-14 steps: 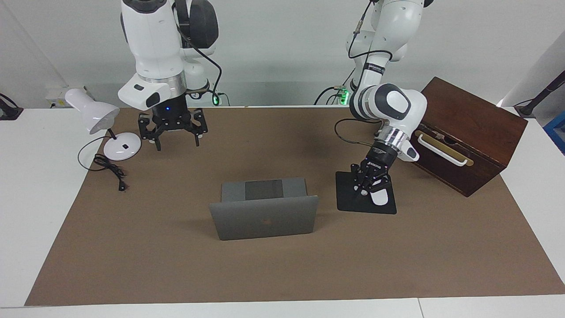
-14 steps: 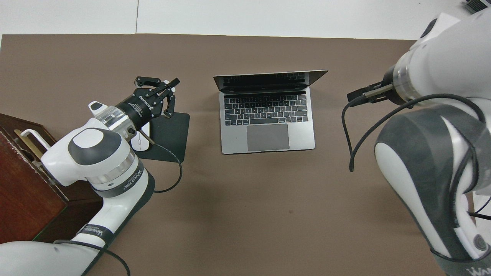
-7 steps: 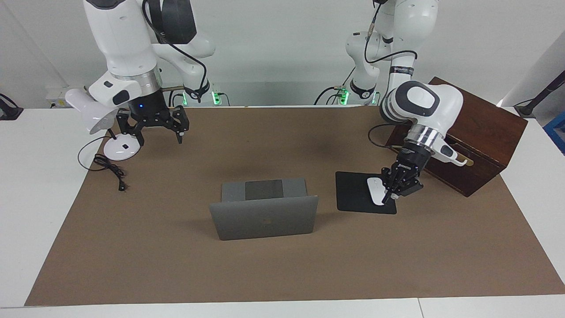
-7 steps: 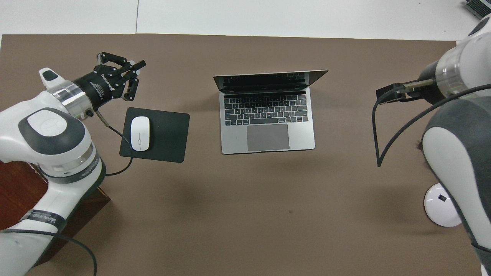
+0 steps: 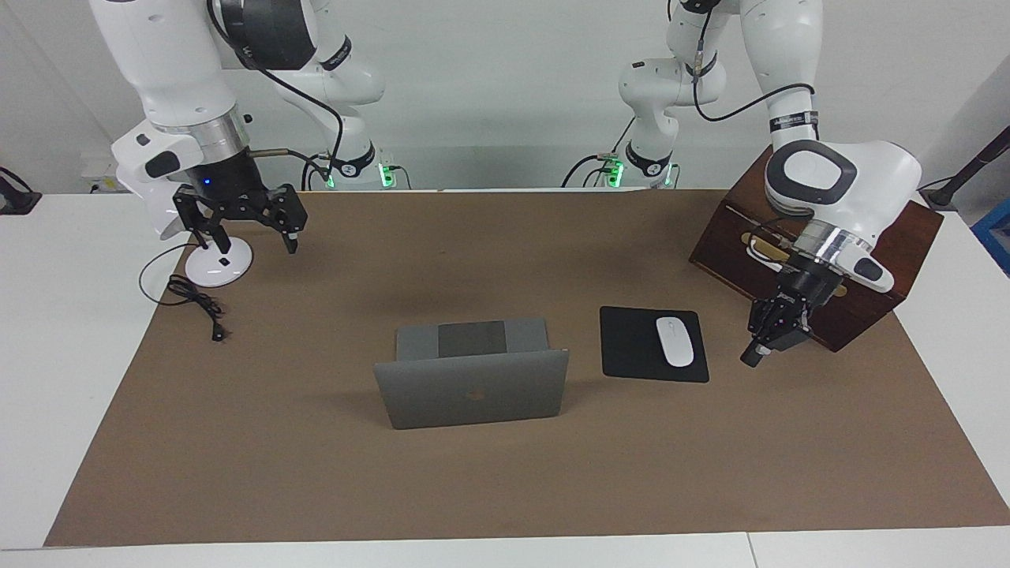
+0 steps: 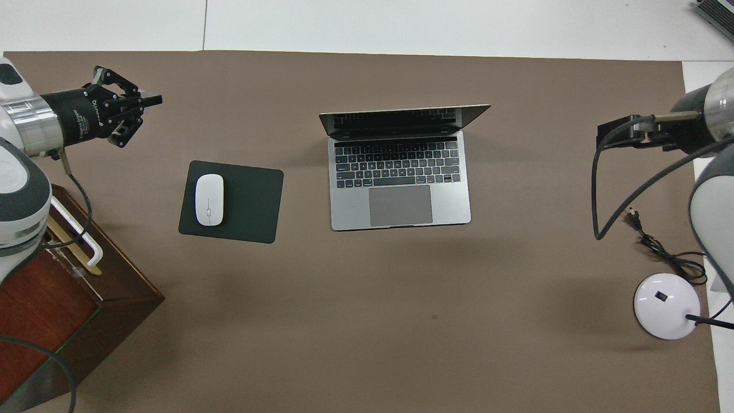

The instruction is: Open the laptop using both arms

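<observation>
The silver-grey laptop (image 5: 473, 390) stands open in the middle of the brown mat, its lid upright with the logo facing away from the robots. Its keyboard (image 6: 398, 172) and trackpad show from above. Neither arm touches it. My left gripper (image 5: 753, 355) hangs shut and holds nothing, over the mat between the mouse pad and the wooden box; from above its fingertips (image 6: 153, 100) meet in a point. My right gripper (image 5: 254, 241) is raised and open with nothing in it, over the mat's edge beside the lamp base.
A black mouse pad (image 5: 631, 347) with a white mouse (image 5: 675, 341) lies beside the laptop toward the left arm's end. A dark wooden box (image 5: 860, 229) with a white handle stands at that end. A white desk lamp (image 5: 213, 268) and its cable (image 5: 197, 304) are at the right arm's end.
Both arms have swung outward, away from the laptop. The left gripper left the mouse pad and went toward the wooden box. The right gripper moved toward the lamp. The laptop has not moved.
</observation>
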### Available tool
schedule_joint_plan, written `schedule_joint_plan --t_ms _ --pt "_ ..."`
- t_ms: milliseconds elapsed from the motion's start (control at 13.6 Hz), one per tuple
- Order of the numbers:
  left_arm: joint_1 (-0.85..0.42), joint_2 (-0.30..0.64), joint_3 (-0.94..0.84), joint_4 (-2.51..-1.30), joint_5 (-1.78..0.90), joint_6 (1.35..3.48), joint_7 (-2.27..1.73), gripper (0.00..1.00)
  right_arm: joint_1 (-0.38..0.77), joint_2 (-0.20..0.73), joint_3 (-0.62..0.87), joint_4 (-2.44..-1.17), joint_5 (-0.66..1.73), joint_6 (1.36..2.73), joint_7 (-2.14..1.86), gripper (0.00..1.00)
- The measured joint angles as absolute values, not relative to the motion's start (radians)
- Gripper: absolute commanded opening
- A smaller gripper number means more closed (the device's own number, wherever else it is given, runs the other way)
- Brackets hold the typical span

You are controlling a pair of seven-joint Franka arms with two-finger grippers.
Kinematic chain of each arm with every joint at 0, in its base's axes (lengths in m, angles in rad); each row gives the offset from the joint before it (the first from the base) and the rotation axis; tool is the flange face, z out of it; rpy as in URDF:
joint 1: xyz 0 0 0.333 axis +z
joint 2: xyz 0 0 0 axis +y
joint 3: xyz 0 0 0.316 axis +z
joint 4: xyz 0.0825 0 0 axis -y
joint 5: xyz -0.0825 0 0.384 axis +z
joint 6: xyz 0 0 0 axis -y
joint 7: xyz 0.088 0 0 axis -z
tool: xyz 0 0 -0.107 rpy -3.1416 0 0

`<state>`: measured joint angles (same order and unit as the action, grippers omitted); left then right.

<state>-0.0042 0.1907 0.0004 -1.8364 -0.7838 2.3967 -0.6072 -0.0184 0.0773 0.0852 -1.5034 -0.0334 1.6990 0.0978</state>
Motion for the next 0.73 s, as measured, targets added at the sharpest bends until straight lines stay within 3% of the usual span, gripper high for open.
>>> schedule_joint_plan --t_ms 294,735 --pt "0.010 0.191 0.035 -1.705 -0.314 2.112 -0.607 0.00 -0.029 0.075 0.085 -1.504 -0.033 1.665 0.111 1.00" --pt "0.009 0.161 0.036 -1.667 -0.162 1.882 -0.512 0.00 -0.021 0.075 0.079 -1.507 -0.033 1.665 0.175 1.00"
